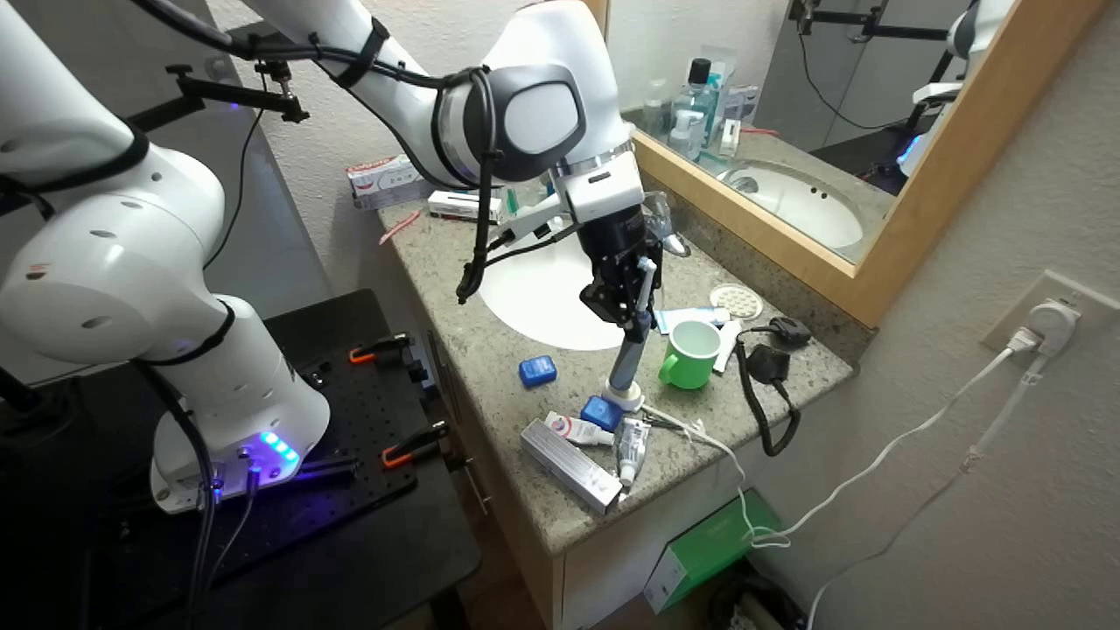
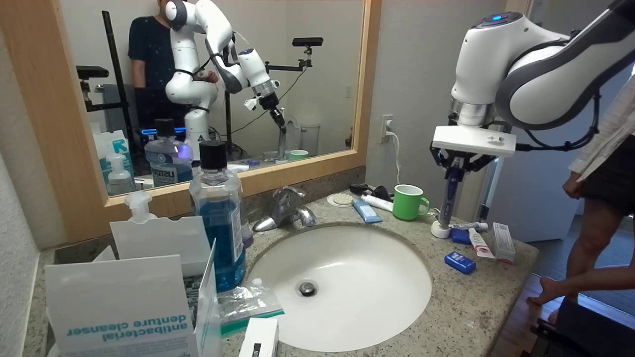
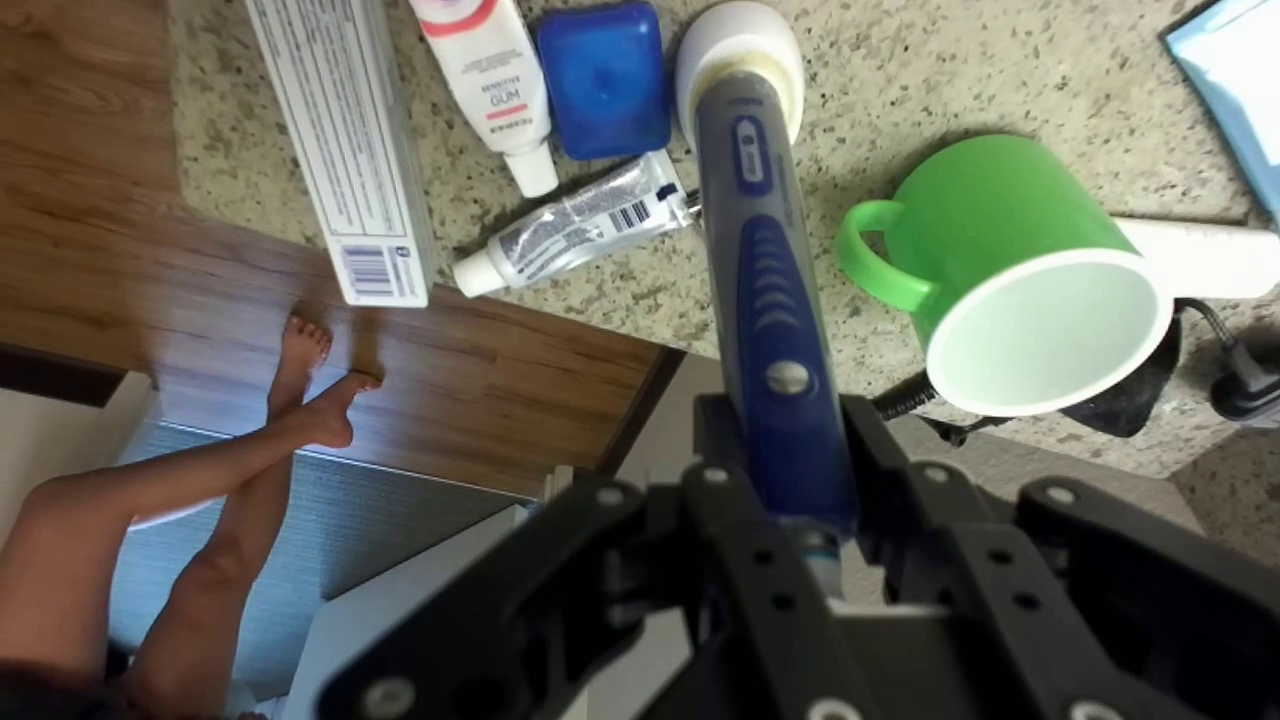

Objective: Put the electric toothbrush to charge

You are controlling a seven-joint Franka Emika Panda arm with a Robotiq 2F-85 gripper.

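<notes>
The electric toothbrush [image 1: 626, 360] has a grey handle with a dark blue front, also seen in an exterior view [image 2: 450, 191] and the wrist view [image 3: 768, 270]. Its lower end meets the round white charger [image 1: 622, 396] on the counter; it also shows in an exterior view [image 2: 439, 230] and the wrist view [image 3: 783, 40]. The toothbrush leans slightly; I cannot tell if it is fully seated. My gripper [image 1: 638, 329] is shut on the upper handle, fingers on both sides, in an exterior view [image 2: 454, 166] and the wrist view [image 3: 783, 425]. The pale neck is partly hidden by the gripper.
A green cup [image 1: 691, 353] stands close beside the toothbrush. Blue floss boxes [image 1: 537, 371], toothpaste tubes [image 1: 632, 449] and a grey box [image 1: 570, 464] lie near the charger. The white sink [image 2: 342, 297] is beside it. A white cord [image 1: 927, 424] runs to the outlet [image 1: 1053, 322].
</notes>
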